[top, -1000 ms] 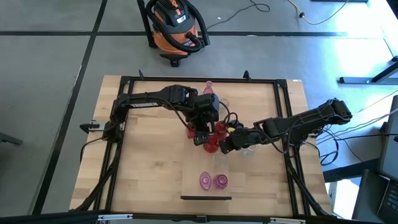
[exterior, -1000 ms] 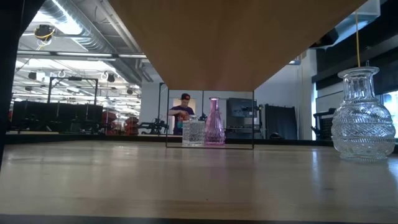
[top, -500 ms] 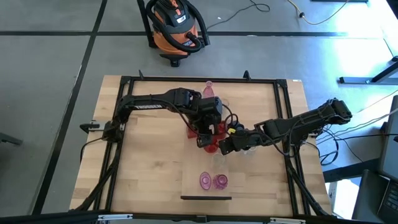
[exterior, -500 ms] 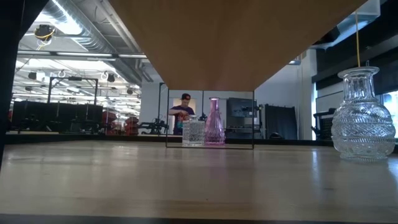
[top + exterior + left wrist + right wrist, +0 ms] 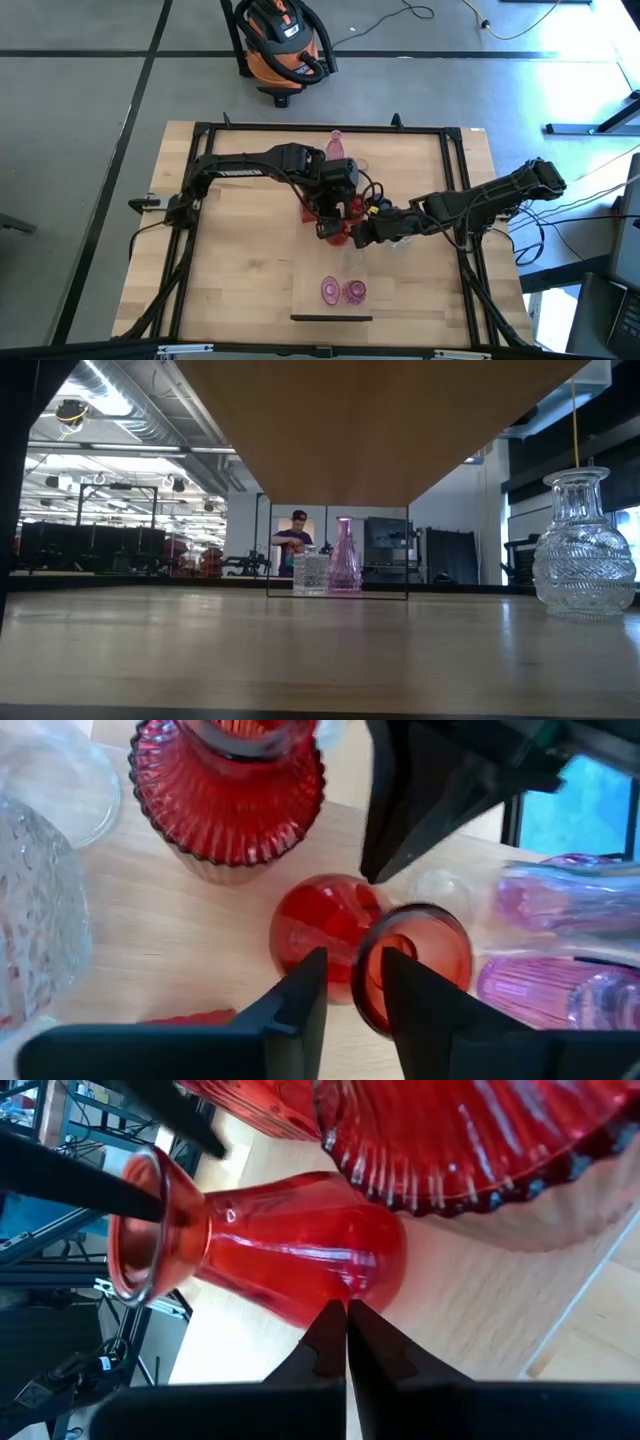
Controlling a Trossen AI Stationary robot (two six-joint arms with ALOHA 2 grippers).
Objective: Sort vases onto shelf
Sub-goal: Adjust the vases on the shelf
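Two pink vases [image 5: 340, 291] standing side by side on shelf [image 5: 305, 300], pale wood plank at near table edge; nothing visible inside them. Cluster of red and clear vases mid-table, on the shelf. Left gripper [image 5: 352, 982] down in the cluster, fingers narrowly apart astride flared rim of smooth red vase [image 5: 335, 935], one finger inside the mouth, one outside; firm grip cannot be confirmed. Ribbed red vase [image 5: 228, 795] just beside it, clear textured glass [image 5: 40, 910] further along, ribbed pink glass [image 5: 560, 985] on other side. Right gripper [image 5: 346, 1323] fully closed, tips touching bulbous body of same smooth red vase [image 5: 270, 1255]. Low view: clear cut-glass vase [image 5: 584, 550] on tabletop, tall pink bottle vase [image 5: 345, 560] and clear tumbler [image 5: 311, 572] far back
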